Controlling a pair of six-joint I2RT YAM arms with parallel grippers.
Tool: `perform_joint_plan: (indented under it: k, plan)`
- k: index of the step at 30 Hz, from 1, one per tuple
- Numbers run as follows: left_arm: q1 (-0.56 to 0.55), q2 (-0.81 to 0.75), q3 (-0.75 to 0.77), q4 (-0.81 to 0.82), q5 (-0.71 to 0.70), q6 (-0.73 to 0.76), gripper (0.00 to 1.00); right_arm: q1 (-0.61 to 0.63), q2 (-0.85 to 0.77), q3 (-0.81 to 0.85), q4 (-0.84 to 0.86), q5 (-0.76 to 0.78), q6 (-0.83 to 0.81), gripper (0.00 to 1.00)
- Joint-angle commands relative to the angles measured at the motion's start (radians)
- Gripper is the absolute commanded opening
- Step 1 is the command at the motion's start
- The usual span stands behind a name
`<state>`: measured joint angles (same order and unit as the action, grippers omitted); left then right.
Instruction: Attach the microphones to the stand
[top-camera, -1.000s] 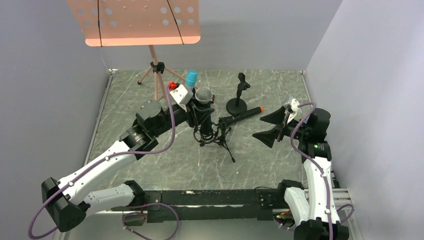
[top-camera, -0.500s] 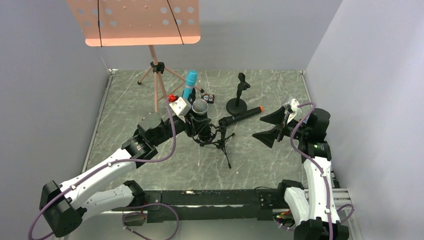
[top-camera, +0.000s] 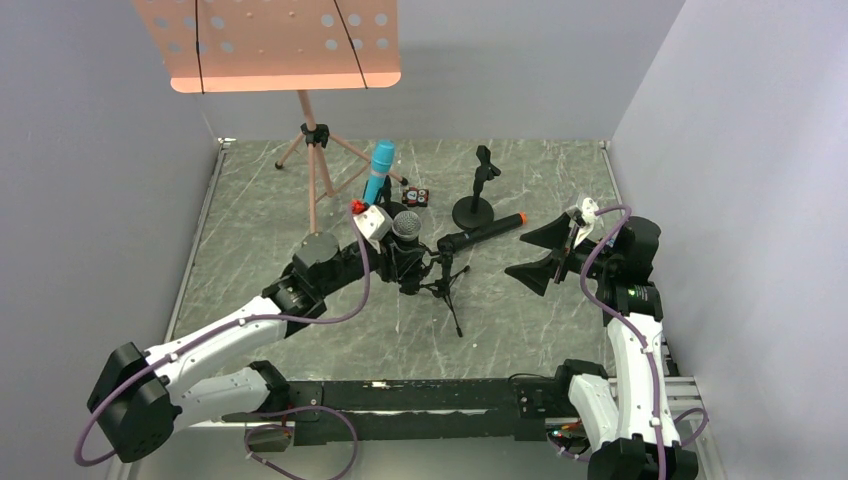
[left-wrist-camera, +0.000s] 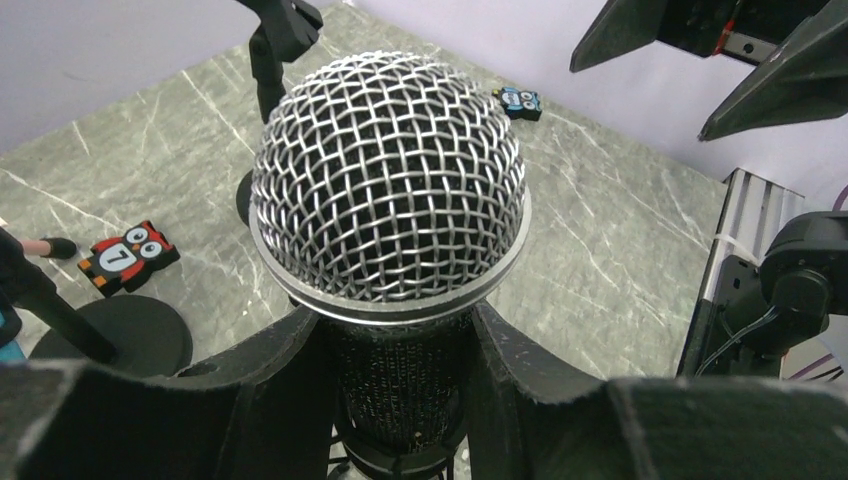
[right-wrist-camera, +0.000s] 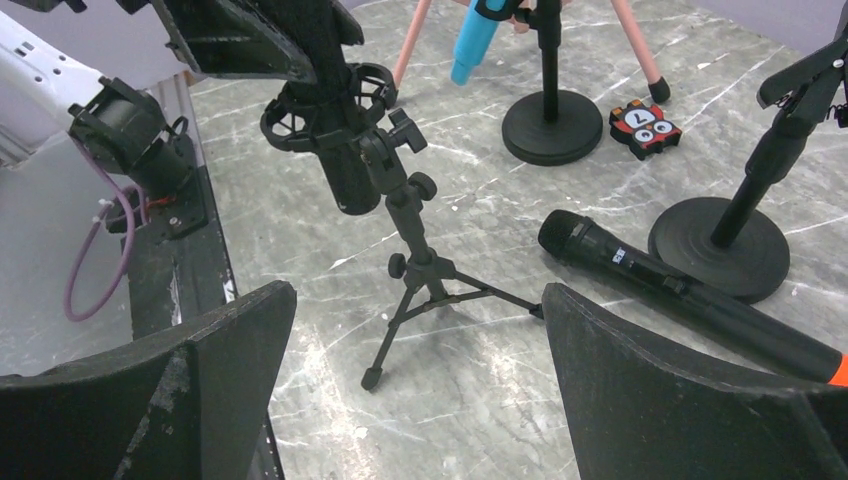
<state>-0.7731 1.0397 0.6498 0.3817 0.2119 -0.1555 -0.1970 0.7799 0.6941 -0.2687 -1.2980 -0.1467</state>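
1. Left gripper (left-wrist-camera: 400, 385) is clamped on the silver-mesh mic (left-wrist-camera: 388, 180) just under its head, keeping it upright so the body drops through the ring.
2. Right gripper (top-camera: 537, 254) hangs with fingers wide apart, off to the side and holding nothing.
3. Tripod stand (right-wrist-camera: 412, 240) has that mic in its ring mount.
4. Blue mic (top-camera: 379, 170) sits on a round-base stand (right-wrist-camera: 550, 135) behind. Orange-end mic (right-wrist-camera: 660, 285) lies flat beside the empty stand (right-wrist-camera: 735, 230), probably next.

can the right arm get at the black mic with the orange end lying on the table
Probably yes. The black stick microphone with orange end lies flat in the open before the right arm, jaws open; the black round-base stand and the tripod stand sit close beside it.
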Motion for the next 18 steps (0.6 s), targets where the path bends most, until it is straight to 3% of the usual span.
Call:
perform_joint_plan:
  k: [1, 6, 7, 11, 13, 18]
  plan:
    - [-0.004, 0.032, -0.061, 0.018, -0.009, -0.029, 0.00, -0.004, 0.004, 0.001, 0.018, -0.007, -0.030, 1.00]
    - [-0.003, 0.033, -0.087, 0.023, -0.032, -0.056, 0.04, -0.004, 0.007, 0.001, 0.017, -0.006, -0.032, 1.00]
    - [-0.003, 0.033, -0.085, 0.018, -0.034, -0.061, 0.10, -0.004, 0.007, 0.001, 0.016, -0.006, -0.033, 1.00]
    - [-0.003, 0.004, -0.052, -0.045, -0.072, -0.098, 0.57, -0.005, 0.009, 0.001, 0.015, -0.003, -0.037, 1.00]
    - [-0.003, -0.026, -0.029, -0.088, -0.097, -0.112, 0.74, -0.004, 0.012, 0.002, 0.009, -0.004, -0.044, 1.00]
    - [-0.002, -0.122, 0.025, -0.224, -0.134, -0.098, 0.90, -0.002, 0.010, -0.001, -0.019, -0.019, -0.093, 1.00]
